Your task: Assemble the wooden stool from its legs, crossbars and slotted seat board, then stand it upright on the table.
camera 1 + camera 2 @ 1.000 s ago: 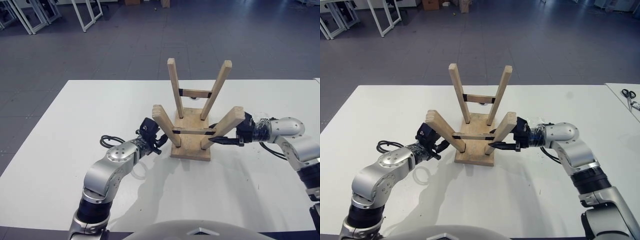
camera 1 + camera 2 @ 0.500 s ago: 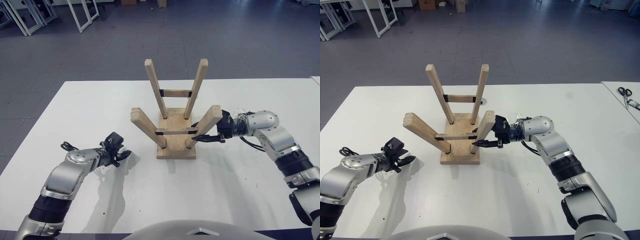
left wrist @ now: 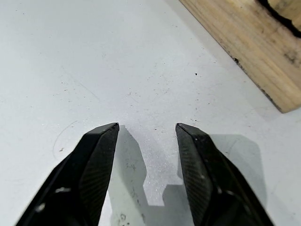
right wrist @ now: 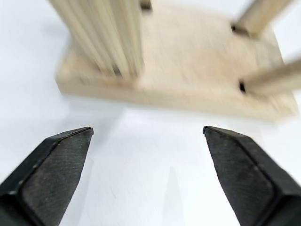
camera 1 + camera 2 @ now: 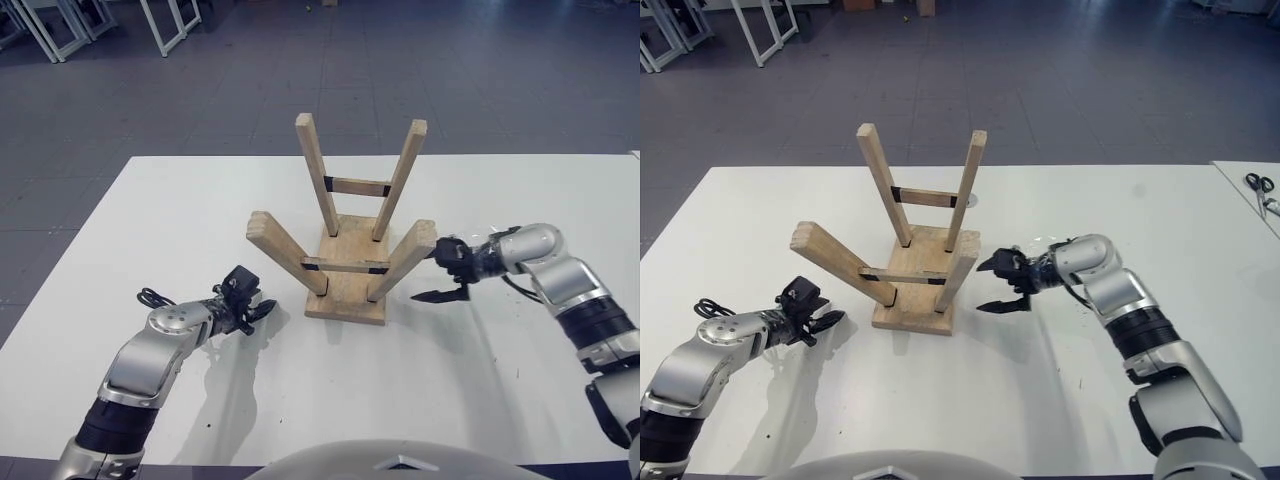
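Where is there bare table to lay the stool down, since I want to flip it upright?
Bare table lies far-left beyond the left gripper, far-right behind the right gripper, and along the near edge in front of the stool. It is crowded beside the seat board, where both open grippers flank it.

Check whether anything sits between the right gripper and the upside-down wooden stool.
Nothing visible does. The right gripper, fingers open, faces the upside-down light wooden stool across a bare strip of white table, close to its nearest leg.
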Available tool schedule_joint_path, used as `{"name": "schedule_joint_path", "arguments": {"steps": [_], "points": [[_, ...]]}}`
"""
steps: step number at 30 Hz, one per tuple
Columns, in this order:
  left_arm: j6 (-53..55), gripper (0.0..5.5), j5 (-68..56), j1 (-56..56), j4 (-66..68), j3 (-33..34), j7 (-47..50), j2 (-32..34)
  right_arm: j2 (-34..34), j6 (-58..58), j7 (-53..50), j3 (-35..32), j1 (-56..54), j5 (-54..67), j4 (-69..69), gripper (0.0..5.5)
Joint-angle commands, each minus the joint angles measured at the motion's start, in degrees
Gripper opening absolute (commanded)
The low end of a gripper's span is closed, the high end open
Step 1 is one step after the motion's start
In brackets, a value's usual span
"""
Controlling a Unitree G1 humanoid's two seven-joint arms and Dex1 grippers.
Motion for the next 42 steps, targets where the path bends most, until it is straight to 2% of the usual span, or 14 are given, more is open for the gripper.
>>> {"name": "schedule_joint_path", "arguments": {"steps": [1, 5, 7, 9, 12, 14, 20, 23, 26, 28, 30, 34, 38, 42], "points": [[1.9, 2.22, 1.6, 2.0, -1.1, -1.5, 2.3, -1.9, 2.0, 19.3, -9.3, -13.1, 4.9, 11.6, -19.8, 4.00], [2.4, 2.22, 1.7, 4.4, -2.4, -1.2, 3.2, -2.7, 14.4, 44.5, -34.1, -31.8, 1.1, 39.0, -41.4, 3.26], [2.4, 2.22, 1.8, 6.0, -2.8, -0.7, 4.0, -3.1, 17.4, 51.0, -46.2, -37.8, -2.2, 49.0, -45.6, 3.04], [2.3, 2.22, 1.9, 7.1, -3.0, -0.5, 4.5, -3.5, 19.1, 54.0, -57.3, -38.7, -2.8, 61.9, -49.2, 3.04], [2.2, 2.22, 2.1, 6.8, -2.6, -0.9, 4.7, -3.8, 19.9, 52.6, -70.7, -32.5, 1.2, 80.0, -55.7, 3.04], [2.0, 2.22, 2.3, 6.3, -2.2, -1.1, 4.6, -3.7, 19.1, 51.7, -75.3, -30.3, 2.5, 85.1, -57.3, 3.04], [1.5, 2.22, 2.9, 5.4, -0.8, -1.6, 4.1, -3.3, 22.3, 34.2, -85.4, -37.1, -17.2, 86.5, -50.5, 3.04], [1.4, 2.22, 3.0, 5.3, -0.6, -1.6, 3.8, -3.2, 23.4, 31.7, -88.1, -35.1, -17.9, 88.8, -50.8, 3.04], [1.1, 2.22, 3.1, 5.0, -0.2, -1.8, 3.6, -3.2, 18.2, 42.3, -83.9, -21.0, 0.3, 84.8, -55.6, 3.04], [1.0, 2.22, 3.2, 4.3, 0.2, -2.0, 3.8, -3.7, 10.6, 47.6, -74.5, -6.4, 11.4, 71.1, -55.2, 3.04], [1.1, 2.22, 3.3, 3.1, 0.7, -2.4, 3.8, -4.0, 9.3, 46.6, -70.1, -1.3, 14.8, 61.6, -52.6, 3.04], [0.8, 2.22, 3.7, 3.4, 0.9, -2.4, 4.1, -4.2, 16.9, 40.3, -71.9, -9.5, 6.5, 64.2, -51.9, 3.04], [1.2, 2.22, 3.9, 4.0, 0.4, -3.0, 4.5, -5.1, 22.5, 35.0, -80.9, -18.5, -10.3, 82.3, -53.1, 3.04], [1.1, 2.22, 3.8, 5.3, -0.1, -2.6, 5.3, -5.8, 18.0, 34.2, -82.3, -27.1, -16.1, 90.0, -45.4, 3.04]]}}
